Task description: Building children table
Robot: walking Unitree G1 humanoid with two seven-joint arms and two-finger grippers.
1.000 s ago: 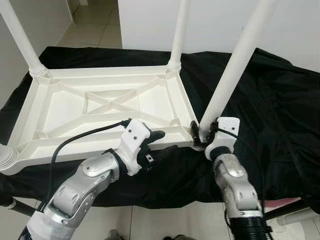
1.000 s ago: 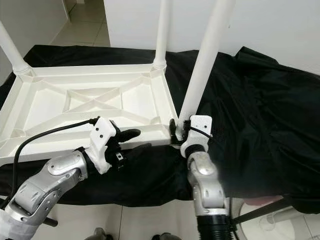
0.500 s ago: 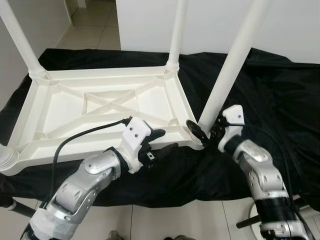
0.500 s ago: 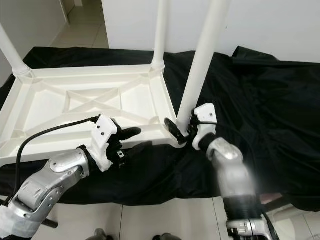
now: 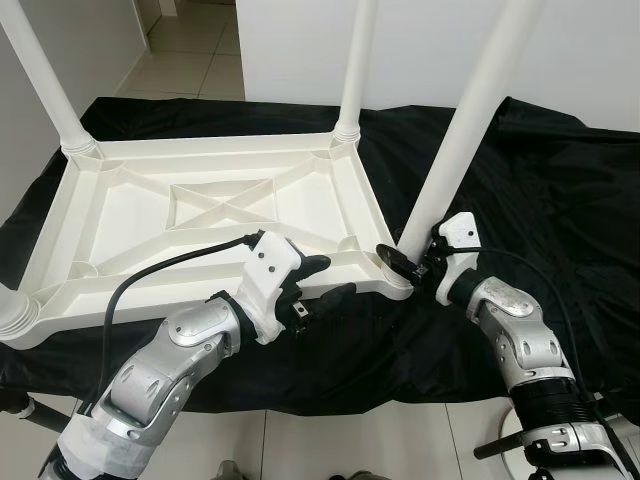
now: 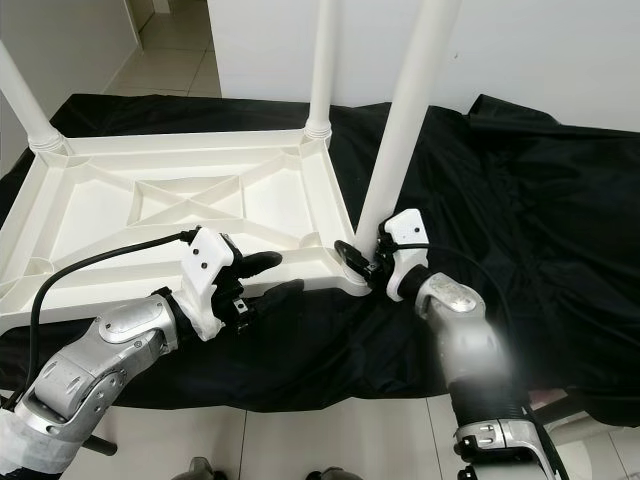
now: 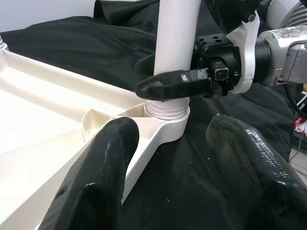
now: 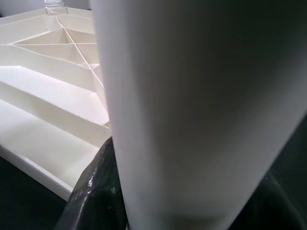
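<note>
A crumpled black cloth (image 5: 560, 200) covers the tabletop. On the cloth lies an upturned white plastic children's table (image 5: 200, 210), its ribbed underside facing up. Pale floor tiles (image 5: 190, 50) show beyond.

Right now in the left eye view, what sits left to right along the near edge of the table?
Near-left white plastic leg base → left hand at the upturned white plastic tabletop's rim → right hand around the near-right white leg.
</note>
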